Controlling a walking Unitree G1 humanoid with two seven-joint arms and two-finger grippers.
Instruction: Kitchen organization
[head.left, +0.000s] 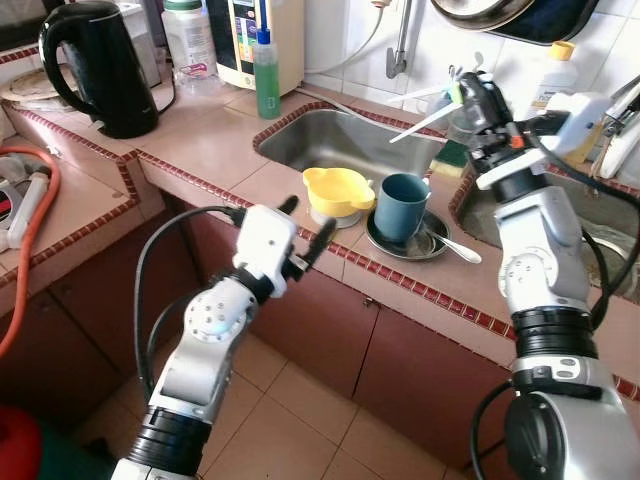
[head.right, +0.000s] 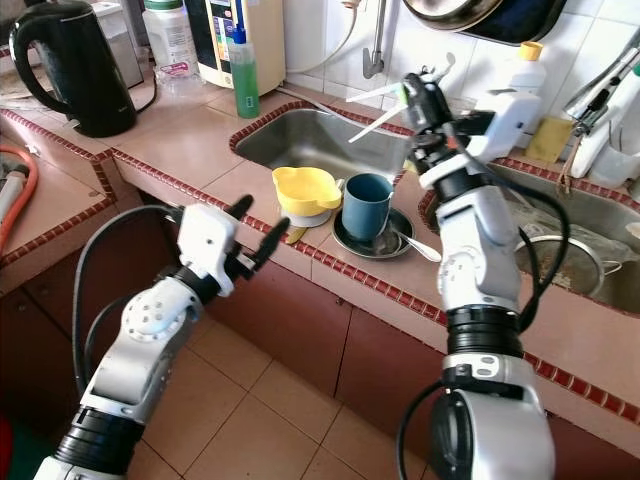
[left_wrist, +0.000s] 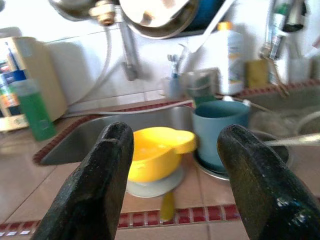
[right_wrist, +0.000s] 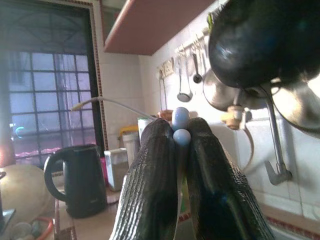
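The surface (head.left: 215, 150) is matt pinkish tile edged in rough red mosaic. Ahead of the left pincer (head.left: 305, 228), whose black fingers (left_wrist: 100, 185) look coarse and dull, sit a glossy yellow plastic bowl (head.left: 338, 190), a smooth teal plastic cup (head.left: 402, 206) and a shiny metal saucer (head.left: 388, 241) with a metal spoon (head.left: 455, 246). Beyond them the sink (head.left: 340, 140) is brushed steel. The right pincer (right_wrist: 181, 145) has ribbed matt fingers (right_wrist: 150, 185) pinching slim white plastic handles (head.left: 425, 118). The kettle (head.left: 95, 65) is glossy black plastic.
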